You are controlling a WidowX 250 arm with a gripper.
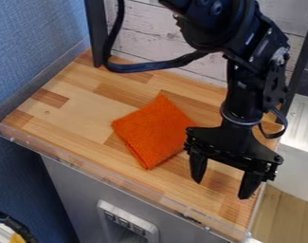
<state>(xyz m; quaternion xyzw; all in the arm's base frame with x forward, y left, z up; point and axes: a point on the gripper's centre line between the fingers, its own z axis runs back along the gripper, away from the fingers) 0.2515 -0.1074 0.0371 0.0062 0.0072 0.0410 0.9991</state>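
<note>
**Black End Effector (221, 190) Hangs Beside Folded Orange Cloth (155, 131)**

A black robot arm (245, 90) comes in from the far right of the scene, its end effector pointing down over the near right part of a wood-block desk (70, 116). The two fingers (197, 170) stand wide apart, with nothing between them but a view of the striped wood below. The orange cloth lies on the desk just left of the end effector, near the middle of the surface. It is folded into a rough square and set at a slant, one corner toward the far side and one toward the near side, with layered edges visible along its near left side. From this angle the body of the end effector comes right up to the cloth's right corner; whether the two touch cannot be told.

A thick black cable (143, 66) loops down over the far left part of the desk and runs right toward the arm, beside a dark upright post (96, 35). Pale, wood-grained boards (140, 35) rise behind the desk, and a blue textured wall (32, 47) stands to the left. A clear rim (67, 161) follows the near edge, above a gray panel (74, 190) fitted with a light-colored switch unit (127, 223).
</note>
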